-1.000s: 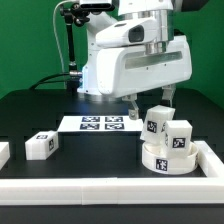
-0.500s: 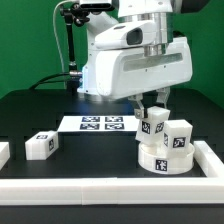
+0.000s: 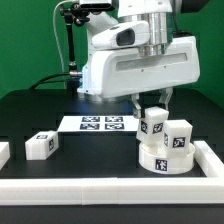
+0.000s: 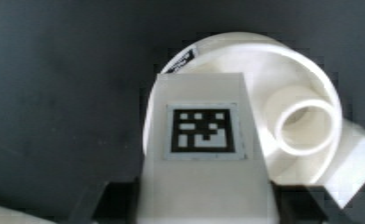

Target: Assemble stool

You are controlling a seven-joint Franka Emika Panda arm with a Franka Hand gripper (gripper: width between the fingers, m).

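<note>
Stool leg (image 3: 153, 124) held over seat (image 3: 150, 156), contact hidden, fingers (image 3: 139, 104) visible

Robotics lab, black table (image 3: 40, 110), marker board (image 3: 97, 124), white border rails (image 3: 100, 186)

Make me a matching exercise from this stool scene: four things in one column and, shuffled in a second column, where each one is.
Things:
1. held leg
2. second leg
3. loose leg
4. marker board

Places:
A. flat on the table, carrying only tags
B. clamped in the tool
C. lying on the table at the exterior view's left, away from the seat
D. standing on the seat, free of the tool

Pairs: 1-B, 2-D, 3-C, 4-A.
</note>
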